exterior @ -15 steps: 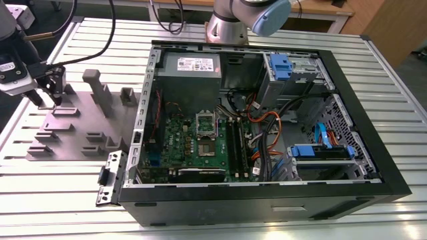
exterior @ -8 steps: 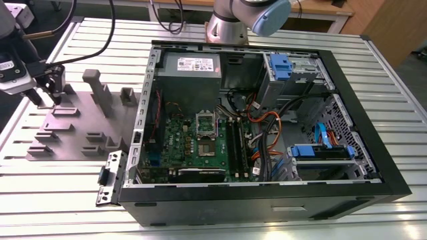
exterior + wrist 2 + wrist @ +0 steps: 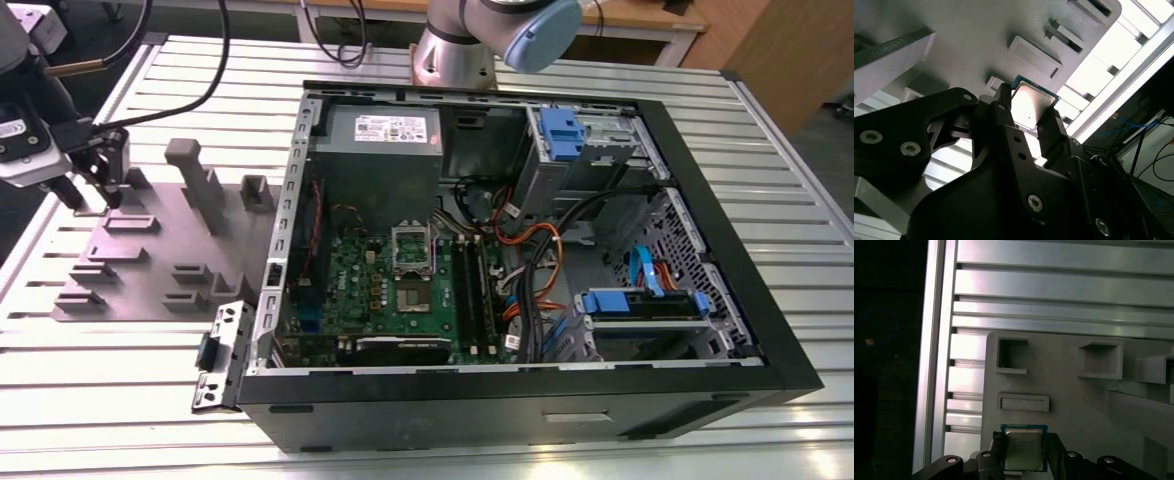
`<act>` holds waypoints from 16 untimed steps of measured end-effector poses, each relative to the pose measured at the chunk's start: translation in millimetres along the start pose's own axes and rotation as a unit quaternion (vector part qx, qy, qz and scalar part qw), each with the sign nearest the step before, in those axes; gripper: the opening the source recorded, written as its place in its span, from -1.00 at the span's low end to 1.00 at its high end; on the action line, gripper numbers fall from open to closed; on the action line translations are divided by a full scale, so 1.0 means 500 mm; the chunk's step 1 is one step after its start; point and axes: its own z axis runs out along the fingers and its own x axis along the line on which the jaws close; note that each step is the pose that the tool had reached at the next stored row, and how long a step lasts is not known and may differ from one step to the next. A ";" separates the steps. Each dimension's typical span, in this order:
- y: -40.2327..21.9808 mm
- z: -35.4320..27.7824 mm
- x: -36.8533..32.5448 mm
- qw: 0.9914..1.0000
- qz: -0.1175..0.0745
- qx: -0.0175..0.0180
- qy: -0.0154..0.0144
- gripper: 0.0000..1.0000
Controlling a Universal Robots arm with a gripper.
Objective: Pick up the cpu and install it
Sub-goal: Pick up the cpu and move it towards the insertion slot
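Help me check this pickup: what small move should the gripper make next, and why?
Probably a short straight lift. In the first wrist view the black gripper sits at opposite edges of the small square silver-topped cpu, over the matte grey plastic fixture plate. Tall grey blocks rise from that plate in the exterior view, so rising clear before moving sideways seems safest.

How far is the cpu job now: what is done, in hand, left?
Done: the gripper is around the cpu over the grey fixture plate. In hand: the cpu, between the fingers in both wrist views. Left: the cpu is not yet at the green motherboard inside the open computer case.
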 end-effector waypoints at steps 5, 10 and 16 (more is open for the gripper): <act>0.000 -0.002 0.000 1.000 0.000 0.000 0.000 -0.09; 0.000 -0.004 0.000 1.000 0.000 0.000 0.000 -0.09; 0.000 -0.008 0.000 1.000 0.000 0.000 0.000 -0.09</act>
